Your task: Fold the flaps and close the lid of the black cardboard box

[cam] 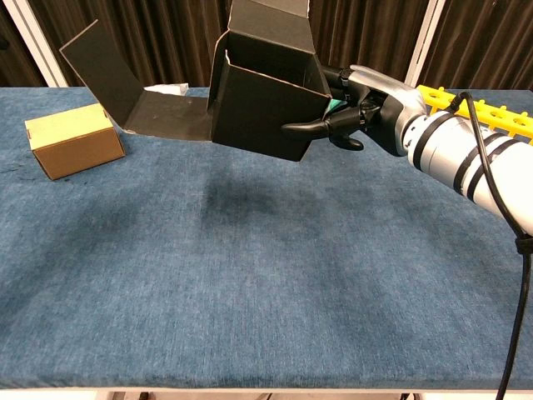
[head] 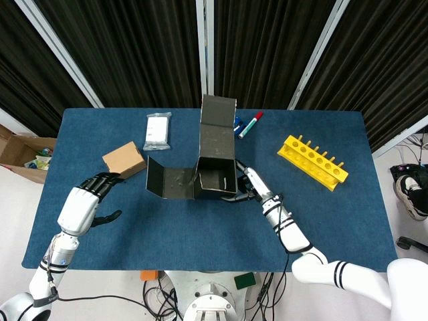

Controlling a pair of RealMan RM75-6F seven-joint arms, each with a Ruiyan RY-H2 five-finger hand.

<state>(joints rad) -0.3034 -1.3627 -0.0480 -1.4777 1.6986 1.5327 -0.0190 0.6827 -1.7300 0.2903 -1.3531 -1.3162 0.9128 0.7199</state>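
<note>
Black pleated curtains behind a blue-clothed table; floor seemingly pale.

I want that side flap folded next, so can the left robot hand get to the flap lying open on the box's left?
Probably yes: the left robot hand is empty, and only bare table separates it from the flap.

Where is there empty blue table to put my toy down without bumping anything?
The near strip of the blue cloth, in front of the black box, is bare between the left robot hand and right robot hand. Bare too: the right edge past the yellow rack. The back is crowded: brown box, white packet, markers.
</note>
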